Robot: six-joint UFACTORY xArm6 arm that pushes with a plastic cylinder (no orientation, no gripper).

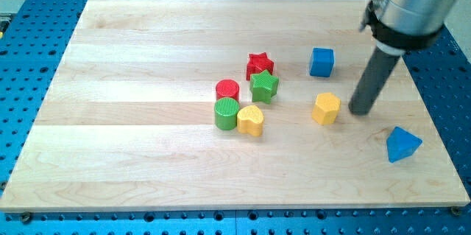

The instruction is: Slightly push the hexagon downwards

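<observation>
Sits with my tip (360, 110) just beside the yellow hexagon (326, 107), toward the surface's right edge, not above it; no fingers here.

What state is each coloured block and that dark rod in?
my tip: on the board, just right of the yellow hexagon
yellow hexagon: alone
blue cube: alone
blue triangle: alone
red star, green star, red cylinder, green cylinder, yellow heart: clustered

Eight blocks sit on the surface (132, 58): two stars, red (260, 64) and green (264, 85); two cylinders, red (227, 89) and green (227, 113); one yellow heart (251, 120); one yellow hexagon (326, 107); one blue cube (321, 62); one blue triangle (402, 144).
</observation>
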